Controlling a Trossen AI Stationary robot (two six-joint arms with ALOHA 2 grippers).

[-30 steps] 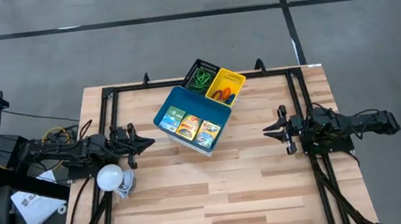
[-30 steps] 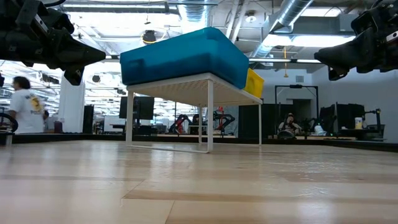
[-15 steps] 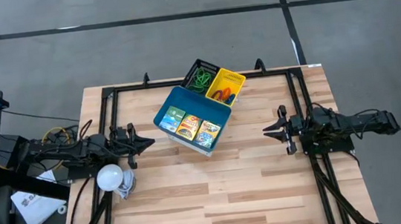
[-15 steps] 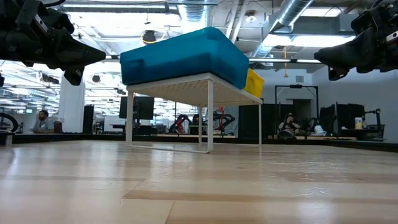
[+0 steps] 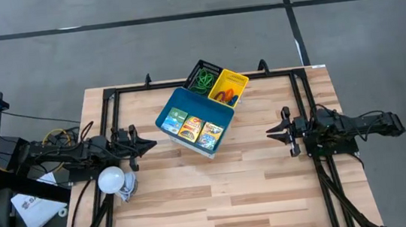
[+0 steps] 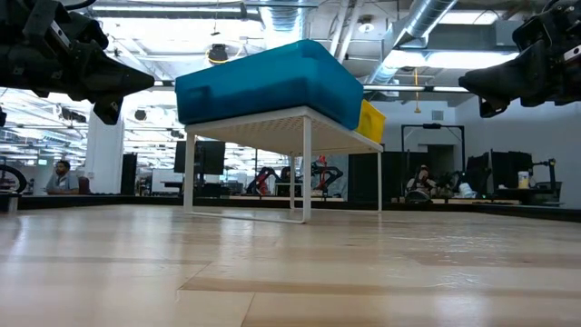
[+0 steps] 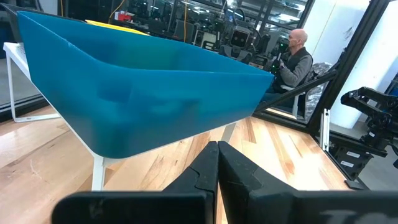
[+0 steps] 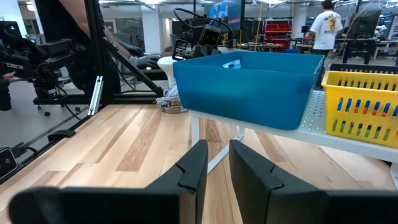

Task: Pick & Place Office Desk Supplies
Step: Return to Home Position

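Observation:
A blue tray [image 5: 192, 122] stands on a white raised shelf [image 6: 304, 168] at the table's far middle. It holds three crayon packs [image 5: 191, 127] side by side. Behind it stand a black mesh tray [image 5: 200, 76] with green bands and a yellow mesh tray [image 5: 228, 87] with orange and purple bands. My left gripper [image 5: 152, 143] hovers left of the blue tray [image 7: 143, 99], level, fingers shut [image 7: 217, 163]. My right gripper [image 5: 269, 131] hovers right of the shelf, pointing at the blue tray [image 8: 249, 87], with a narrow gap between its fingers [image 8: 217, 165].
A white round bulb-like object [image 5: 112, 180] lies on the table near the left arm's base. A black frame [image 5: 112, 108] runs along the table's left, far and right sides. Bare wood stretches across the near half of the table [image 5: 219, 195]. People show in the room beyond.

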